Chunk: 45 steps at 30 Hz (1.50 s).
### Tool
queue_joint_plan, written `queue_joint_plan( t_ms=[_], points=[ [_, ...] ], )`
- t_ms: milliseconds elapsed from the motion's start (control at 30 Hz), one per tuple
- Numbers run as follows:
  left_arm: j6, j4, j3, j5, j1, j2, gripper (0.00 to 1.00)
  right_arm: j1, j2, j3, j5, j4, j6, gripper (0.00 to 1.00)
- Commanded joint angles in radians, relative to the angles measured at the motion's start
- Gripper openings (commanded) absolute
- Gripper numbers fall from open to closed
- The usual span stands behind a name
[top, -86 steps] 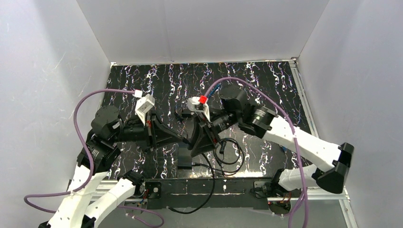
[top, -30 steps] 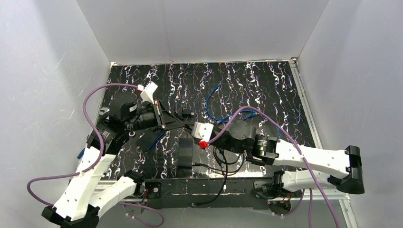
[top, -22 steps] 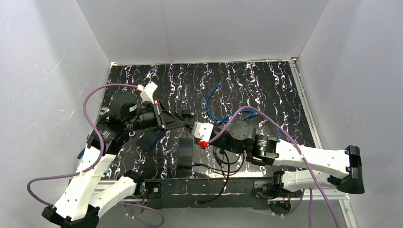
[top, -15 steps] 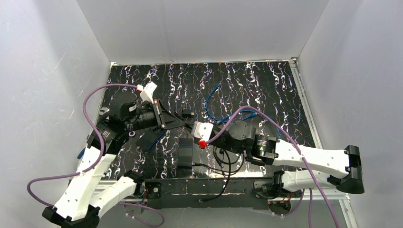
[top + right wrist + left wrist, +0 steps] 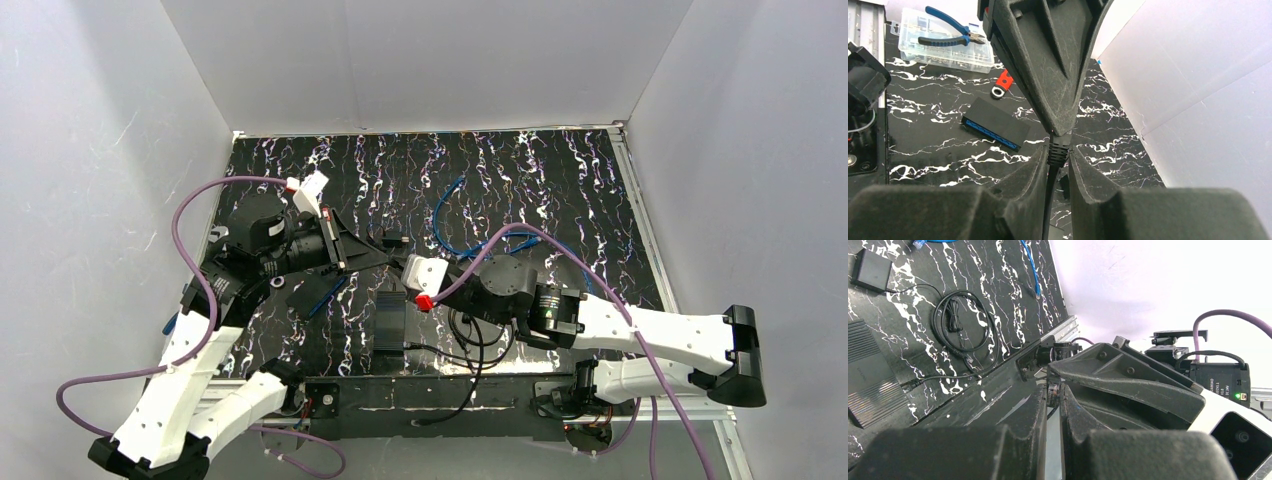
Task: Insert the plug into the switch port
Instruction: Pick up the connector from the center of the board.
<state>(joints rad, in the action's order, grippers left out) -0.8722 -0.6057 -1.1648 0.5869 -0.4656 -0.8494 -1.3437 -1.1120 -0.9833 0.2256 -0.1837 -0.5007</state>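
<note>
1. The plug [image 5: 1058,150] is being pinched in the air from both sides: its tip by the almost closed left gripper [image 5: 1053,390], its body by the narrow right gripper [image 5: 1058,161].
2. The switch [image 5: 998,120] is lying well apart; the plug is probably best being turned toward the ports [image 5: 990,131] first.

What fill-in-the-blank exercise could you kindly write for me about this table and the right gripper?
The right gripper is closed on a ____ plug. The pliers lying on the clear box have ____ handles. The small item between that box and the switch is mostly ____.
Missing words: black; blue; red.
</note>
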Motion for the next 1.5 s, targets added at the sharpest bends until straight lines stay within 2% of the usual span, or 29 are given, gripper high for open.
queue_joint_plan(
  t_ms=[0,200,333,467,567,700,833,933,1133,1333,1467],
  points=[
    [-0.006,0.016,0.005,0.039,0.005,0.020,0.00,-0.002,-0.004,-0.007,0.038,-0.060,0.004,0.28],
    [-0.005,0.018,0.008,0.039,0.005,0.025,0.00,-0.002,0.004,-0.002,0.032,-0.071,0.009,0.22],
    [-0.005,0.019,0.013,0.039,0.005,0.027,0.00,-0.001,0.011,0.005,0.029,-0.081,0.017,0.20],
    [-0.005,0.026,0.019,0.040,0.005,0.025,0.00,-0.003,0.019,0.006,0.023,-0.083,0.019,0.04],
    [-0.007,0.038,0.031,0.042,0.005,0.026,0.00,-0.003,0.024,0.003,0.022,-0.064,0.020,0.01],
    [-0.005,0.063,0.055,0.024,0.005,0.043,0.23,-0.003,0.023,-0.005,0.036,0.007,0.029,0.01],
    [0.031,0.016,0.048,-0.046,0.006,0.059,0.43,-0.002,0.029,0.011,0.050,0.117,0.065,0.01],
    [0.069,-0.017,0.054,-0.096,0.007,0.066,0.64,0.006,0.034,0.030,0.044,0.212,0.114,0.01],
    [0.123,-0.043,0.114,-0.180,0.007,0.072,0.96,0.036,0.048,0.068,0.028,0.370,0.200,0.01],
    [0.152,-0.029,0.223,-0.228,0.006,0.055,0.98,0.087,0.041,0.120,-0.009,0.431,0.301,0.01],
    [0.158,-0.009,0.294,-0.239,0.007,0.019,0.98,0.132,-0.003,0.143,-0.095,0.439,0.369,0.01]
  ],
)
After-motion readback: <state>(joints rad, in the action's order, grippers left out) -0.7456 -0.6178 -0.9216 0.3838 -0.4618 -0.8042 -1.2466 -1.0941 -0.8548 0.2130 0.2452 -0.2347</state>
